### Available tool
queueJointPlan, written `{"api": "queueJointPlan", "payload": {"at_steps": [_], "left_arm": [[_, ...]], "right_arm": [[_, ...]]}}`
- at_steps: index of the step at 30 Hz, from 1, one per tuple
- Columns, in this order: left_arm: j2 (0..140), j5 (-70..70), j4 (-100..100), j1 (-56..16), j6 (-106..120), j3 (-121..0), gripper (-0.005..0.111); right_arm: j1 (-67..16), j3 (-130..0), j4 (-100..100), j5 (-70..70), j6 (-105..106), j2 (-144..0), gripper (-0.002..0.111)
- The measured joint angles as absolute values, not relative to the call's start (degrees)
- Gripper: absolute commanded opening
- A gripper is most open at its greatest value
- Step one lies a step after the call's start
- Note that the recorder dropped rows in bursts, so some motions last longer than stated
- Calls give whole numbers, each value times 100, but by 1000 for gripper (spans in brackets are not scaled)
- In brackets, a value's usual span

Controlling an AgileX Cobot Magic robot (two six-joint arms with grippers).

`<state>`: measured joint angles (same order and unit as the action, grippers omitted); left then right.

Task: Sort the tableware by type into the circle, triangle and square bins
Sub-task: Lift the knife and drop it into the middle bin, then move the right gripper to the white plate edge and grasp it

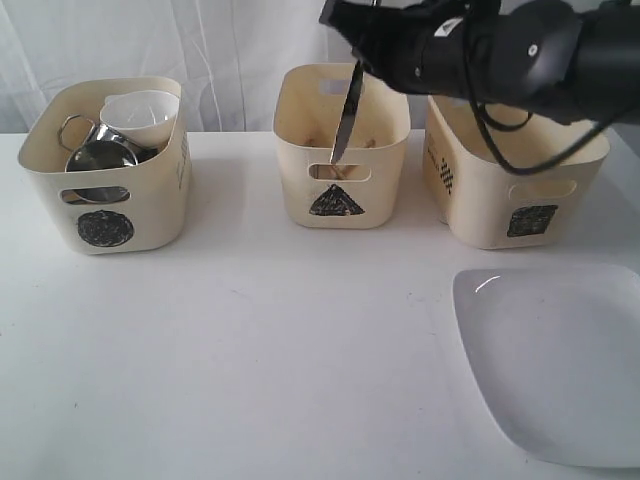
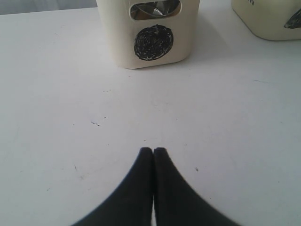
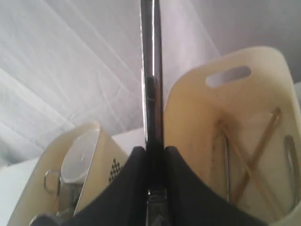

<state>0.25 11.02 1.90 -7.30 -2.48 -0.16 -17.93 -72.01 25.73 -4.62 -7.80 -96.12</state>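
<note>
My right gripper (image 1: 362,62) is shut on the steel knife (image 1: 347,112), which hangs blade-down over the front of the triangle bin (image 1: 342,150). In the right wrist view the knife (image 3: 152,70) runs out from between my fingers (image 3: 136,160), beside the triangle bin (image 3: 197,122) holding wooden chopsticks (image 3: 256,150) and steel cutlery (image 3: 225,160). The circle bin (image 1: 105,165) holds steel mugs (image 1: 98,155) and the small white bowl (image 1: 140,112). The square bin (image 1: 510,185) stands right. The large white plate (image 1: 555,355) lies front right. My left gripper (image 2: 153,149) is shut and empty above the table, facing the circle bin (image 2: 150,33).
The white table (image 1: 280,350) stretches in front of the three bins. A white curtain (image 1: 200,40) hangs behind them. My right arm (image 1: 520,50) reaches across above the square bin.
</note>
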Motion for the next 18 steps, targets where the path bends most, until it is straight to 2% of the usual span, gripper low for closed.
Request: {"api": "queueJointPlan", "payload": {"at_steps": [8,11,14,18], "left_arm": [[25,1102,190,-730,-248,-16,0],[25,1102,190,-730,-248,-16,0],[25,1102,190,-730,-248,-16,0],[25,1102,190,-730,-248,-16,0]], "right_arm": [[-1340,-9222,2596,-359,-906,-11279,0],[-1334,-10003,2584,-166,-848,-12015,8],[-1331,-10541,2558,0,-598,-12566,20],[-1331,-10904,2531,49,-351,-12942,22]]}}
